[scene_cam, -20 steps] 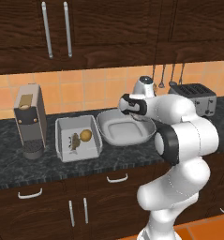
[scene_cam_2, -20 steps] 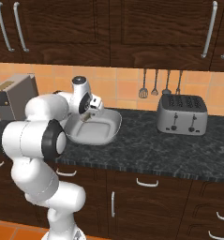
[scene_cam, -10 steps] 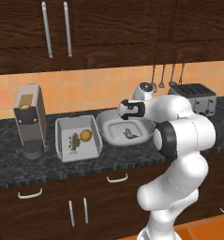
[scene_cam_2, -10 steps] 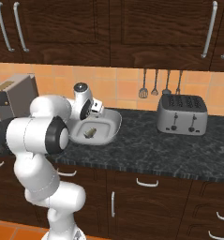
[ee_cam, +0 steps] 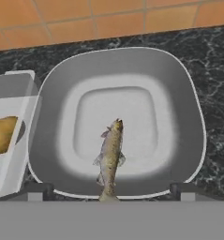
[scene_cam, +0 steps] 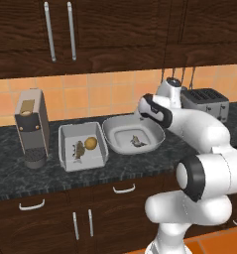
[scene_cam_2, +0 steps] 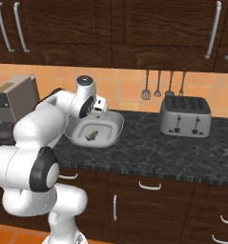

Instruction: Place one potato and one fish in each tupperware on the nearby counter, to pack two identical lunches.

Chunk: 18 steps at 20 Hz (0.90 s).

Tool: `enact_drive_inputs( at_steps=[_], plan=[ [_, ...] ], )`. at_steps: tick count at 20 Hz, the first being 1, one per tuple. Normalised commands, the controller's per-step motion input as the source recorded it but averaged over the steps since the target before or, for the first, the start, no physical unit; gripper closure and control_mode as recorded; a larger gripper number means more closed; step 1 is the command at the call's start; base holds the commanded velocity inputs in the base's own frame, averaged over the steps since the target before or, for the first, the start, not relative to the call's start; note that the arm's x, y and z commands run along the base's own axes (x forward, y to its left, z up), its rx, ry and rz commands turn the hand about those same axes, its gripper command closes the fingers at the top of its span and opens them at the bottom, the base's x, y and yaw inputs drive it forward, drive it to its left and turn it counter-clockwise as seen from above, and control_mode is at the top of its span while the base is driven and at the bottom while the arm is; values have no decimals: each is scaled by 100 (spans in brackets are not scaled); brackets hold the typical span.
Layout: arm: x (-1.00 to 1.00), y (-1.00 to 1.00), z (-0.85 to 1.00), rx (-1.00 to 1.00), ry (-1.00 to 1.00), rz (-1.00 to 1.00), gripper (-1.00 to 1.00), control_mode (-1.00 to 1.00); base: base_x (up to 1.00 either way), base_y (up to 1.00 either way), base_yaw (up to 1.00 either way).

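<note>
On the worktop point(scene_cam: 140, 163), the box point(scene_cam: 82, 147) holds a potato point(scene_cam: 91, 143) and a fish. At its 3 o'clock, the dish point(scene_cam: 134, 134) holds one fish point(ee_cam: 109, 154), long axis 12 to 6 in the hand view, directly below the end effector point(scene_cam: 142, 108). The end effector's jaws are apart, opened a little earlier; before that this fish wasn't in the dish.

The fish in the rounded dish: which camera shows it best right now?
The hand view: it looks straight down on the fish, lying whole in the shallow rounded dish. The left base view shows it small but unobstructed; the right base view shows it small too, just below the arm.
</note>
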Motion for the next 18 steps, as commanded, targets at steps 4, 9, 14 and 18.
enact_drive_inputs(
  at_steps=[4,9,14,18],
  plan=[
    [-100,0,35,-5,4,14,-100,-100,0,0,0],
    [-100,0,11,-8,3,1,-100,-100,0,0,0],
    [-100,0,26,-1,8,0,-100,-100,0,0,0],
    [-100,0,34,0,1,0,-100,-100,0,0,0]
  ],
)
